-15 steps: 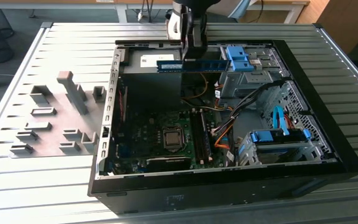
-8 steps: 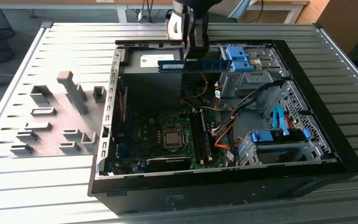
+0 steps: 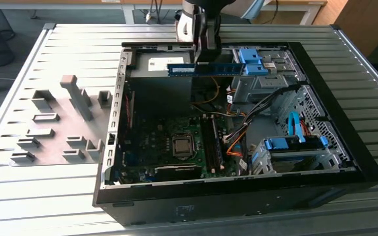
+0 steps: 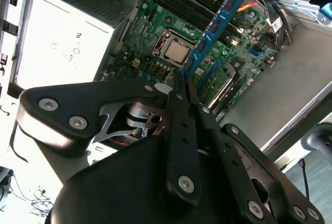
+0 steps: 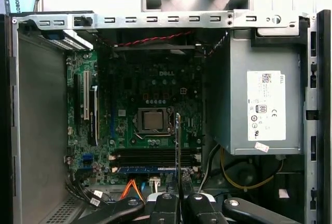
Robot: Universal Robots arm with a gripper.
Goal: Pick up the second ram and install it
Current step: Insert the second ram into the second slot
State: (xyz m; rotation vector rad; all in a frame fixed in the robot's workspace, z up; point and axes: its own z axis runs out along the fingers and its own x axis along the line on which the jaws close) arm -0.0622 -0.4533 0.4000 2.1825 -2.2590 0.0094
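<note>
The gripper (image 3: pixel 200 63) hangs over the far side of the open computer case (image 3: pixel 346 162), which lies flat on the grey bench (image 3: pixel 57 196). Its two black fingers (image 4: pixel 179 125) are pressed close together near the middle of the second ram (image 3: pixel 205 69). The stick is held up in the air above the inside of the case. In the exterior view it lies level, with its long side running from that view's left to its right, and it has a white sticker on the left part.

In the second wrist view the second ram (image 4: pixel 215 26) sticks out from the fingertips as a blue strip with black chips in a row. Below it is the green motherboard (image 4: pixel 155 47) with the shiny square processor socket (image 4: pixel 176 53).

In the first wrist view the second ram (image 5: pixel 178 146) is seen edge on, as a thin dark line over the motherboard (image 5: pixel 150 94). It hangs above the long memory slots (image 5: pixel 155 157), not touching them. One blue stick (image 5: pixel 145 169) already sits in a slot there.

The grey power supply box (image 5: pixel 259 105) sits inside the case beside the motherboard. On the bench, at the exterior view's left of the case, stand grey plastic holder blocks (image 3: pixel 57 137).
</note>
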